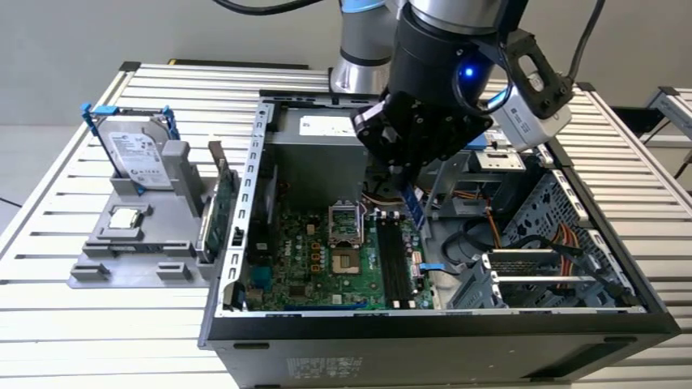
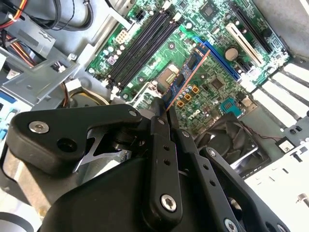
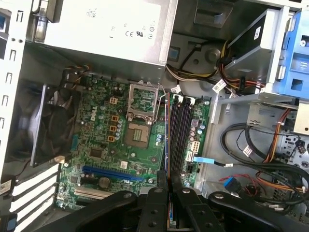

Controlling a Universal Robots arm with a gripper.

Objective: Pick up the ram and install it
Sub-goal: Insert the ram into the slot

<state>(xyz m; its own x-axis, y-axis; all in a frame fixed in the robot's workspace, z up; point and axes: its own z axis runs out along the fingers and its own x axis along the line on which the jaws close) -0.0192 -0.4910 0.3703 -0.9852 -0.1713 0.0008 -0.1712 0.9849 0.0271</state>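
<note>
My gripper (image 1: 396,180) hangs inside the open computer case (image 1: 255,203), above the motherboard (image 1: 313,267). It is shut on the ram (image 1: 412,204), a thin narrow stick held edge-down. In the second wrist view the ram (image 2: 189,71) reaches out from between the fingers (image 2: 159,125) over the board. In the first wrist view the ram (image 3: 167,140) shows edge-on, running alongside the black memory slots (image 3: 181,130) and just beside them. The slots (image 1: 396,261) lie below and slightly forward of the gripper. The ram hangs above the board and sits in no slot.
A processor socket (image 1: 346,237) lies beside the slots. The power supply (image 1: 324,126) fills the case's back, a drive cage (image 1: 552,279) and cables (image 1: 508,227) the exterior view's right. Outside the case stand a hard drive (image 1: 141,154), a processor chip (image 1: 126,217) and a green card (image 1: 222,215).
</note>
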